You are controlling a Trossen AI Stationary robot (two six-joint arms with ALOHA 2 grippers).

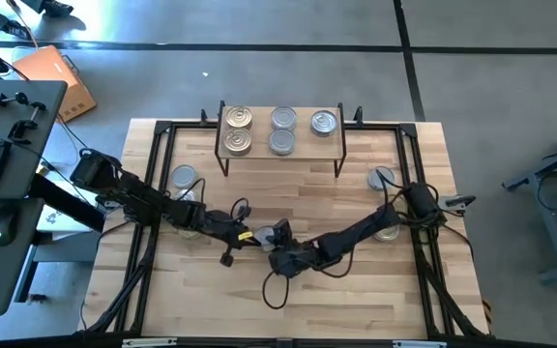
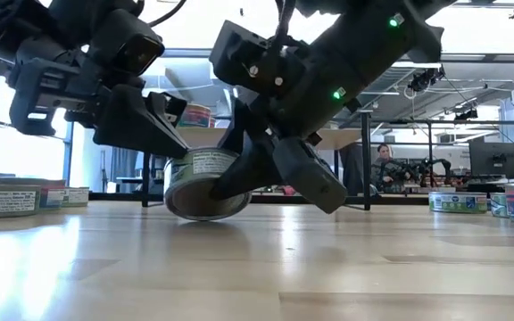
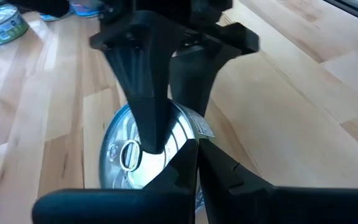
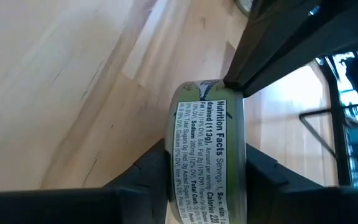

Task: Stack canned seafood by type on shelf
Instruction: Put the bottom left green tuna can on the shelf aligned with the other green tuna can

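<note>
A short round tin with a green label stands tilted on the table's middle, between both grippers. My right gripper reaches in from the right and is shut on it. My left gripper comes from the left, fingers shut, with its tips at the tin's upper wall. The tin's silvery lid with its pull tab shows in the left wrist view. The shelf stands at the far edge with several tins on its top. My right gripper pinches the tin across its two flat faces: one finger lies on the lid, the other on the base, and the label wall faces the wrist. The fingers slant down from the right. The tin is tilted, its lower rim on the table. My left gripper touches the tin with its shut fingertips at the upper rim of the side wall, slanting down from the left. It holds nothing between its fingers.
Loose tins stand on the table at left and right. Black frame rails run along the table's edges. A person sits in the room beyond. Bare wood lies toward the near edge.
</note>
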